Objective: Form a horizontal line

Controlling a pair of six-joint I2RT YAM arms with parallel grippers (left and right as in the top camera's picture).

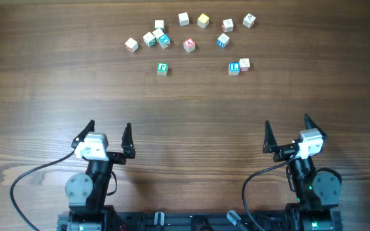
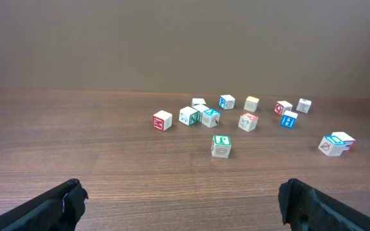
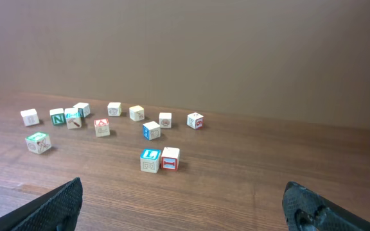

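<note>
Wooden alphabet cubes (image 1: 189,45) scattered on table (image 1: 185,102); left end effector (image 1: 109,125), right end effector (image 1: 287,120) agape, empty.

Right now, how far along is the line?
Done: nothing. The alphabet cubes lie scattered on the far side of the table, with no row formed. A blue-faced cube and a red-faced cube sit touching, side by side. In hand: nothing. The left gripper and right gripper are open and empty, near their bases. Left: the whole line, cubes edge to edge.
</note>
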